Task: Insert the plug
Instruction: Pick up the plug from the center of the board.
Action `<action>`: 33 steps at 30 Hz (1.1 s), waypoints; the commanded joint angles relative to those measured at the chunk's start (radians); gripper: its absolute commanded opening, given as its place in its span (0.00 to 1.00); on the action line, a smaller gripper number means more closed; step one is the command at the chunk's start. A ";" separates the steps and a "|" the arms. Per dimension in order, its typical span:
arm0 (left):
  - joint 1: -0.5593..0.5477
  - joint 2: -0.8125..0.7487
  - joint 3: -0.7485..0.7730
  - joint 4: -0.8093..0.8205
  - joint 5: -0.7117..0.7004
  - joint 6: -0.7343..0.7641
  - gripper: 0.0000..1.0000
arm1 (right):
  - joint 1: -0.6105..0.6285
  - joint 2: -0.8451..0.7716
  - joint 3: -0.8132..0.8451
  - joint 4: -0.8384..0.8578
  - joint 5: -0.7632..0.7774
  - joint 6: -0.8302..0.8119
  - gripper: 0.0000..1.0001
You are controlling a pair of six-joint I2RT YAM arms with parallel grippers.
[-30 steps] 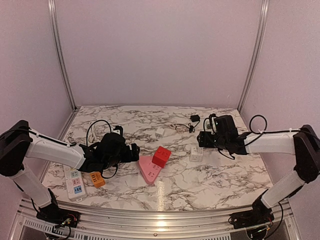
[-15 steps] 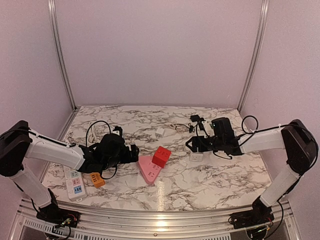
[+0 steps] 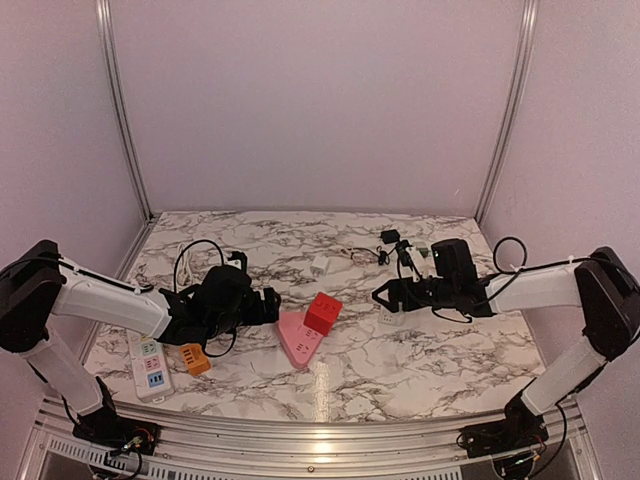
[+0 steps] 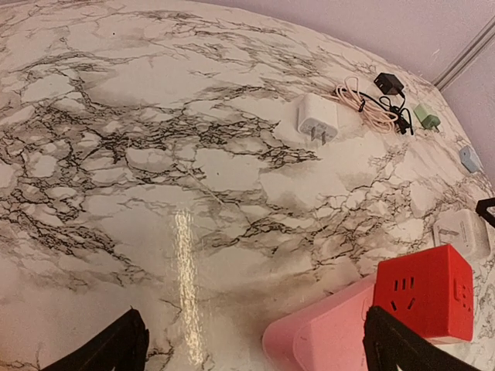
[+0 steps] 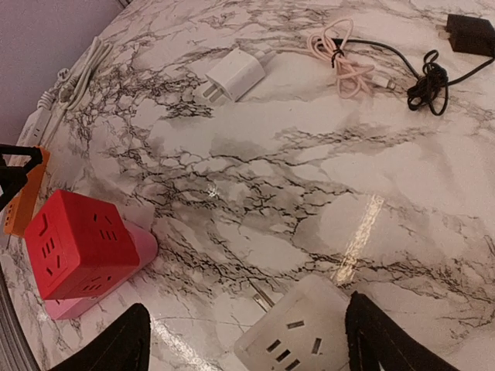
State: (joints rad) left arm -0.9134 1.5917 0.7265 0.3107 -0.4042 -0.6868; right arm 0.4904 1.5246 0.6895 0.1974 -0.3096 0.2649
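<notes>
A white two-pin plug [image 4: 317,120] [image 5: 232,75] [image 3: 320,265] lies loose at the middle back of the marble table. A red cube socket [image 3: 322,312] [image 4: 425,294] [image 5: 77,243] rests on a pink triangular socket block [image 3: 298,340] [image 4: 325,340]. A white square socket adapter [image 5: 305,332] [image 4: 462,232], metal pins pointing left, lies low between the fingers of my open right gripper [image 5: 246,305] [image 3: 385,295], nearer the right finger. My left gripper [image 4: 254,313] [image 3: 270,305] is open and empty, just left of the pink block.
A pink coiled cable [image 5: 344,62], a black adapter [image 5: 468,31] with its cord and a green plug [image 4: 425,117] lie at the back. A white power strip [image 3: 150,365] and an orange block [image 3: 194,358] sit near the front left, under the left arm.
My right gripper has moved left and lower, over the white socket adapter. The left arm has not moved.
</notes>
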 commanded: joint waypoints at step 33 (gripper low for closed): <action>-0.012 0.035 0.017 0.022 -0.012 0.005 0.99 | -0.017 -0.032 -0.087 0.030 -0.072 0.041 0.83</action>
State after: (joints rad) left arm -0.9226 1.6196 0.7307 0.3115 -0.4118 -0.6880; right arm 0.4747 1.5215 0.6342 0.2474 -0.3325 0.2745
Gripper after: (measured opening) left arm 0.989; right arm 0.828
